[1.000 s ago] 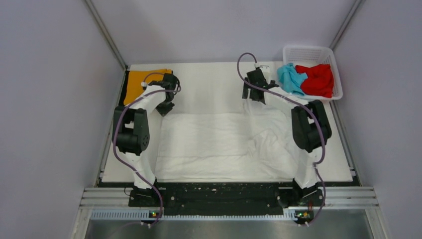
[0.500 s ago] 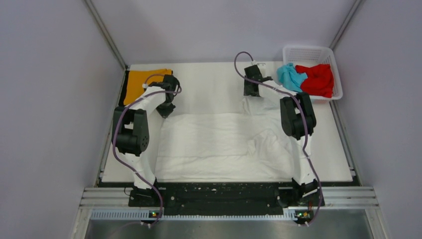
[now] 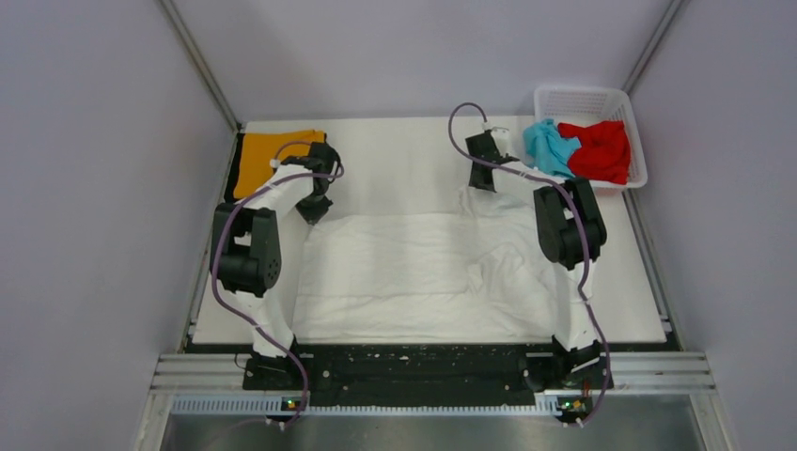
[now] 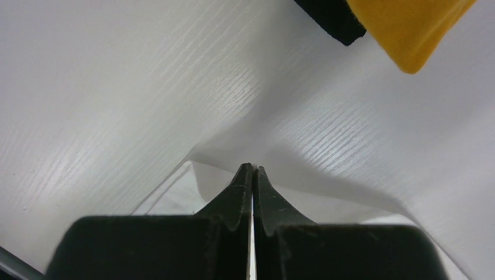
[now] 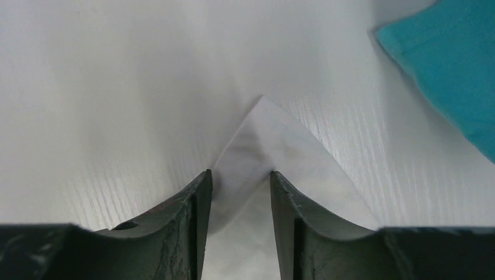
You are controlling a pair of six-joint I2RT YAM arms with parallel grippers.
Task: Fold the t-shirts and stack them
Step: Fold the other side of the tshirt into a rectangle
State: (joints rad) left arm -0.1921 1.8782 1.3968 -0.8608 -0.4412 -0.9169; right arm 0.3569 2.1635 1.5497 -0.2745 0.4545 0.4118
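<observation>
My right claw (image 5: 239, 175) is closing. A second ago its jaws were standing wide; now they are coming halfway in, still apart, with a far corner of the white t-shirt (image 5: 262, 140) poking up between them, not yet pinched. My left claw (image 4: 252, 168) is staying clamped shut, with white cloth tenting up to its tips, so I am reading it as gripping the other far corner. That is setting up a two-corner lift for the first fold.

The shirt is spreading from both claws back toward the arm bases. The orange t-shirt (image 3: 268, 155) is lying folded just beyond the left claw. The light blue t-shirt (image 3: 548, 146) and red t-shirt (image 3: 597, 150) are sitting bunched in the basket (image 3: 583, 91), to the right of the right claw.

I am not seeing how deep either corner is sitting between the pads, and the right arm is covering part of the rumpled sleeve.
</observation>
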